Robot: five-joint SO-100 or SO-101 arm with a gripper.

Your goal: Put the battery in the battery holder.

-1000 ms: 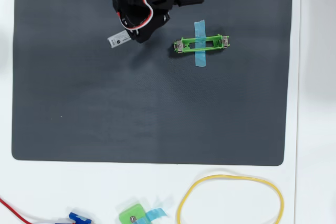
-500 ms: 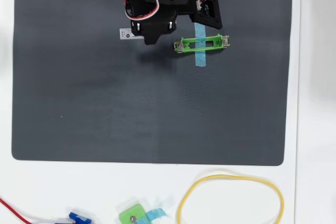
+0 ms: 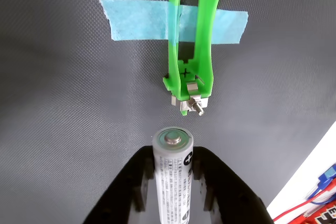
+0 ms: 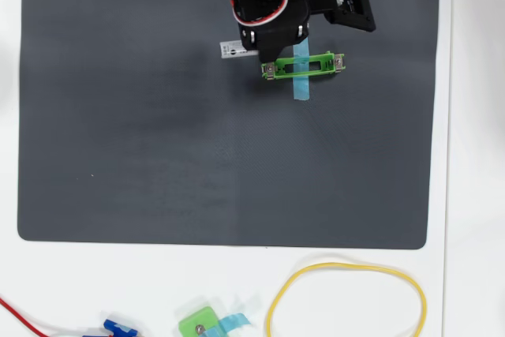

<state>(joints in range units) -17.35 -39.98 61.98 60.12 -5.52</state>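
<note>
A dark grey mat (image 4: 158, 155) covers much of the white table. Near its top edge, the black gripper (image 3: 173, 174) grasps the battery (image 3: 172, 177), raised just short of the taped green battery holder (image 4: 304, 65) beside it.

Bright even light, sharp focus, soft faint shadows on the dark mat (image 4: 158, 155), no glare

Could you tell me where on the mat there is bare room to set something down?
The dark grey mat is bare left of and below the bright-green battery holder. It is crowded at the top, where the gripper holds the silver-white battery.
</note>
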